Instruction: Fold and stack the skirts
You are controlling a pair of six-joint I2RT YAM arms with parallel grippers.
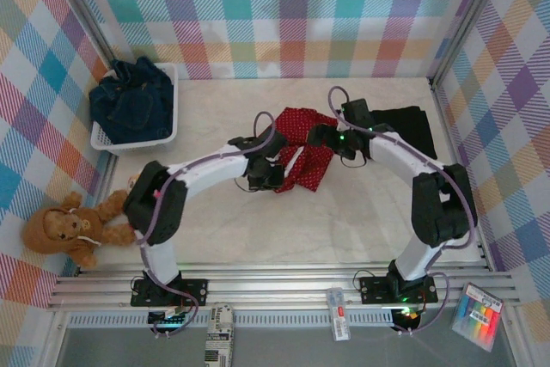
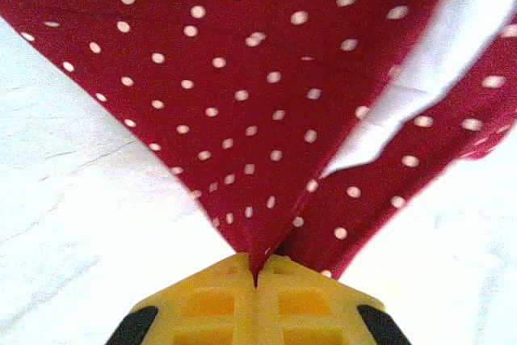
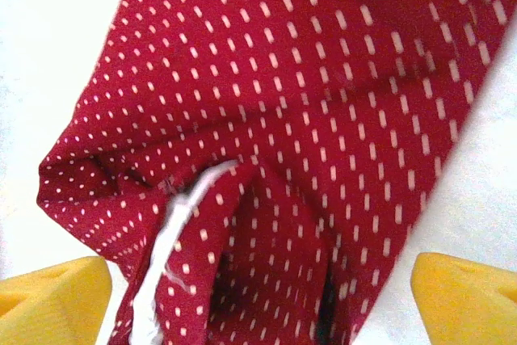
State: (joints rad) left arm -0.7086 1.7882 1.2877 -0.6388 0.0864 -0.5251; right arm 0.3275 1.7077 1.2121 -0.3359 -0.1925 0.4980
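The red dotted skirt [image 1: 302,148], lying just 12 o'clock of centre on the worktop [image 1: 361,221], is judged mid-fold. Its edge is pinched in the left end effector [image 2: 257,268]; the right end effector [image 3: 258,296] is held wide over it. A second pinch is probably needed next.

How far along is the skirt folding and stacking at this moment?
Done: the plain black cloth skirt lies flat at the right rear of the table, seemingly folded. In hand: the red white-dotted cloth skirt, rumpled mid-table; the left gripper is shut on its edge, the right gripper open astride it. Left: the dark blue denim skirts heaped in the white plastic mesh basket, and all stacking.
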